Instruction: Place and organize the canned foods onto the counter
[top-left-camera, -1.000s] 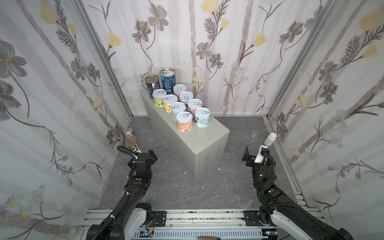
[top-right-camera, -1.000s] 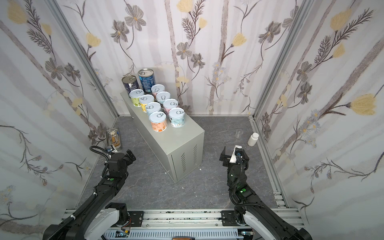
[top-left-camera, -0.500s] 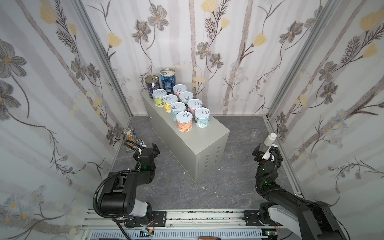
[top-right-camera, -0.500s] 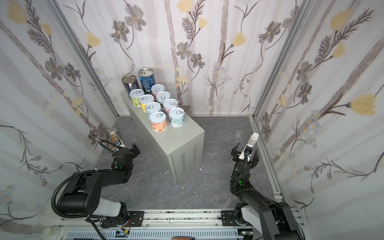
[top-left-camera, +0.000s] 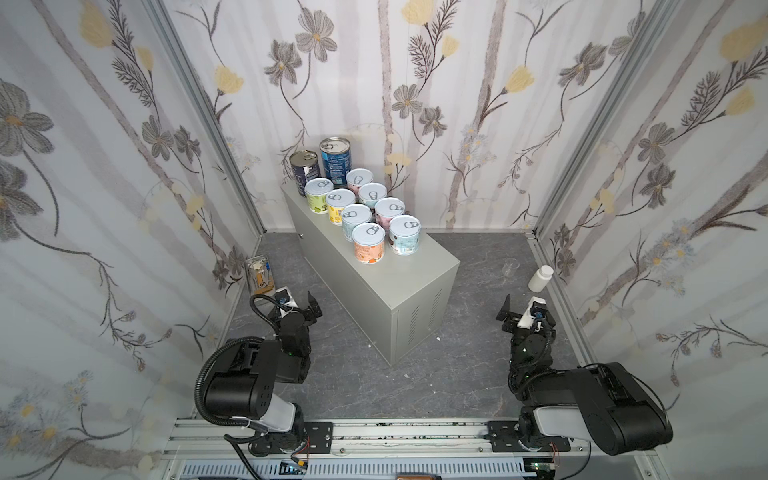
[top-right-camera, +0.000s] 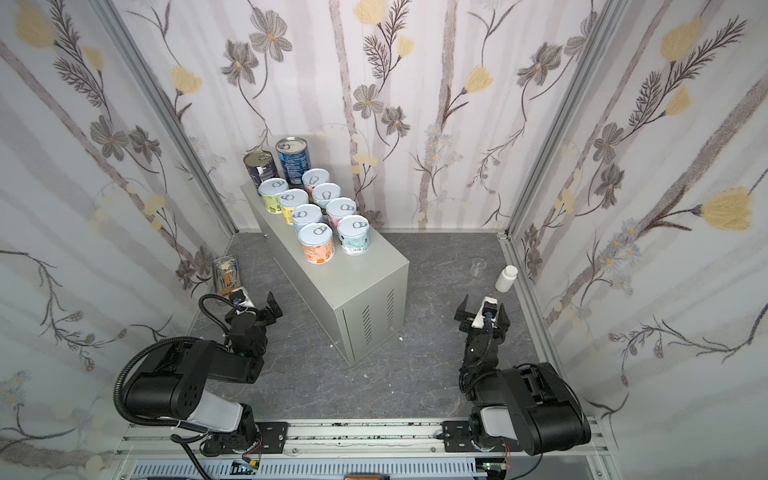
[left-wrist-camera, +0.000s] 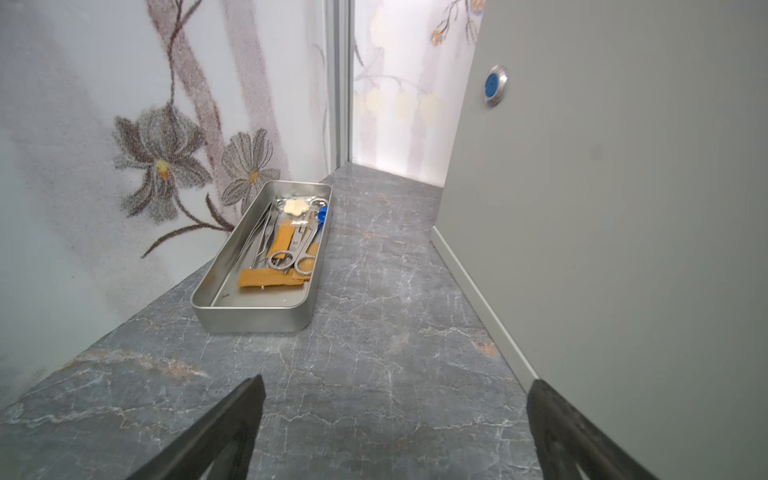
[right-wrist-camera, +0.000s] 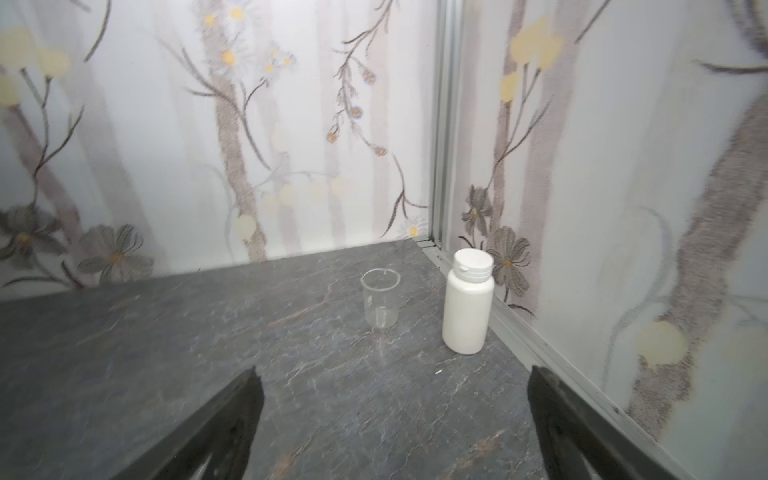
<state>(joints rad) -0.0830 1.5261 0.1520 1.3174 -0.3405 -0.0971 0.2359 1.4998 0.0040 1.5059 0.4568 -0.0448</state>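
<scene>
Ten cans (top-left-camera: 356, 214) stand in two rows on the bench (top-left-camera: 415, 278), toward its 11 o'clock end; on the floor (top-left-camera: 457, 374), a tray (top-left-camera: 259, 276) lies at the bench's 9 o'clock, cup (top-left-camera: 510, 268) and bottle (top-left-camera: 540, 278) at its 3 o'clock

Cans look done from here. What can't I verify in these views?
- Label print on the canned foods: too small in both top views.
- Lower parts of the tall blue cans: hidden by short cans in front.
- Top of the counter: outside both wrist views; left wrist shows only its side.
- Contents of the tray: too small in top views.
</scene>
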